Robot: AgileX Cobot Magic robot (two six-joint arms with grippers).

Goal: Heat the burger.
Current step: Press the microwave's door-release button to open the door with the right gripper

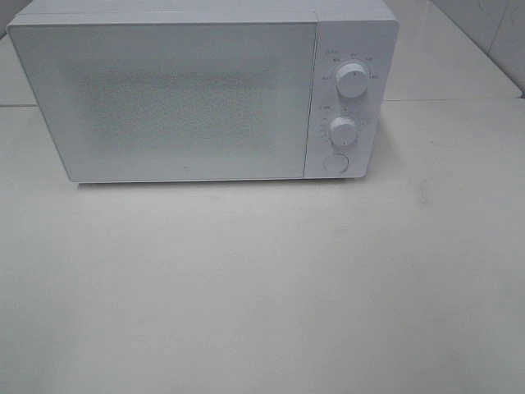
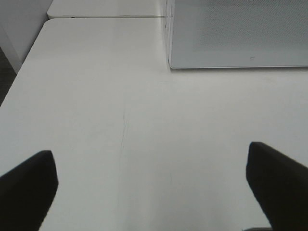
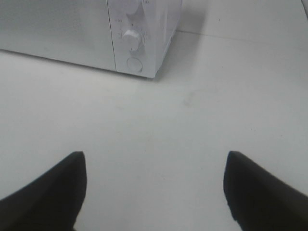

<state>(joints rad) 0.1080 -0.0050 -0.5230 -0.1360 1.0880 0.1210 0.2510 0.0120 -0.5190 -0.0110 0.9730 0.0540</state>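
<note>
On the white table [image 1: 262,287] stands a white microwave [image 1: 205,90], its door [image 1: 164,98] shut flush. Right of the door, on the microwave's front panel, sit two round knobs, the upper knob [image 1: 352,82] above the lower knob [image 1: 343,130], with a round button [image 1: 335,162] beneath them. The left gripper [image 2: 150,161] hovers in front of the microwave's door-side corner, fingers spread wide with only bare table between them. The right gripper [image 3: 155,161] hangs before the microwave's panel-side corner, likewise spread and holding nothing. Where the burger is cannot be told: the speckled door hides the microwave's inside.
</note>
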